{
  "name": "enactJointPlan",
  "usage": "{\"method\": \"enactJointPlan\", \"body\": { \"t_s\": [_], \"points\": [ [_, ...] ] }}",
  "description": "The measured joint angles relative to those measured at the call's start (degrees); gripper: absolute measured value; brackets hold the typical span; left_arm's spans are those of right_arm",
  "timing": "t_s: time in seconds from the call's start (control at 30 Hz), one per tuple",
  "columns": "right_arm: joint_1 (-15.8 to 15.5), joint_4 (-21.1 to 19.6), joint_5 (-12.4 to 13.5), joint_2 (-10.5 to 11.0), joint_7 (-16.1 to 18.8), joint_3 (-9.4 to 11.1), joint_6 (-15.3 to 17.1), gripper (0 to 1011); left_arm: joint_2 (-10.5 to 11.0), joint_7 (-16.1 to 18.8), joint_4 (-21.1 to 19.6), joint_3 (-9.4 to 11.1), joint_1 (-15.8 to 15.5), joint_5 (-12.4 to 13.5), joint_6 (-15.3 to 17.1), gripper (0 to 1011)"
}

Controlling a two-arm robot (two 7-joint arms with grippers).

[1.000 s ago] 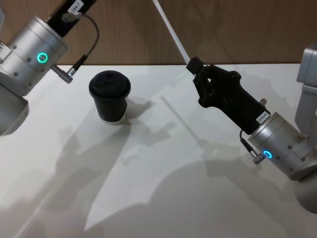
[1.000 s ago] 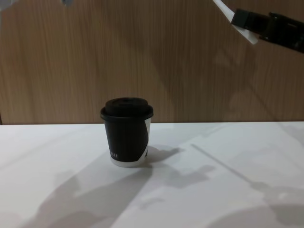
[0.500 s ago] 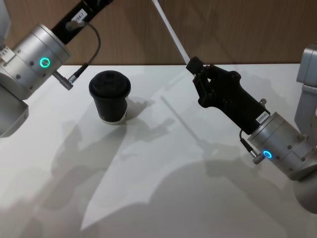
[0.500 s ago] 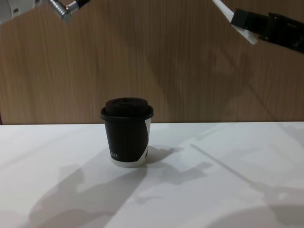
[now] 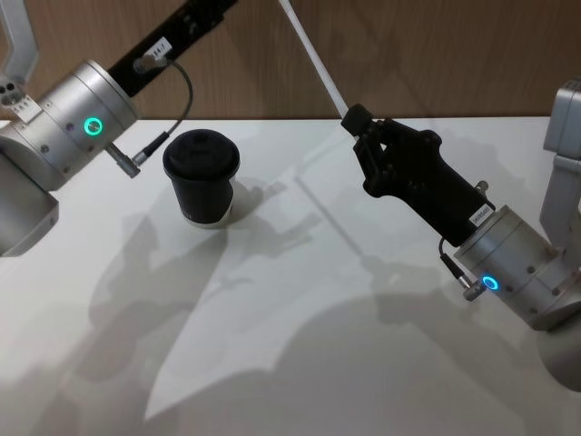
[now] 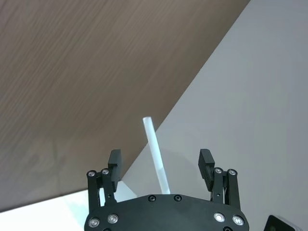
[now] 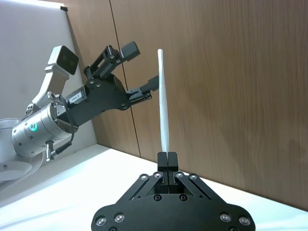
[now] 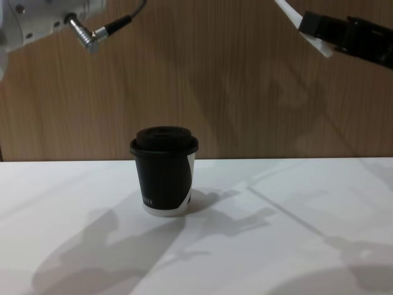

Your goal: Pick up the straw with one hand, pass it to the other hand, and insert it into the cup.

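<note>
Grips straw (image 5: 313, 59) at low end w/ right pincer (image 5: 356, 118), high above counter (image 5: 363, 363), right of cup (image 5: 201, 177). Has left pincer (image 6: 160, 161) wide open near top end. Prob. light, stiff, slick, crushable: take upper shaft, gently.

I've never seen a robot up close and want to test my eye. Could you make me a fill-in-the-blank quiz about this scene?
1. The right pincer is shut on the thin white ____.
2. The left pincer hangs in the air with its fingers ____.
3. The black cup stands upright on the table, closed by a black ____.
Missing words: straw; open; lid.
</note>
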Motion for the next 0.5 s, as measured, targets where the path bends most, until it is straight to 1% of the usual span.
{"method": "enactJointPlan", "body": {
  "t_s": [0.5],
  "points": [
    [0.00, 0.00, 0.00, 0.00, 0.00, 0.00, 0.00, 6, -0.24, -1.58, 3.90, 2.30, -1.61, -1.05, 1.28, 1003]
  ]
}}
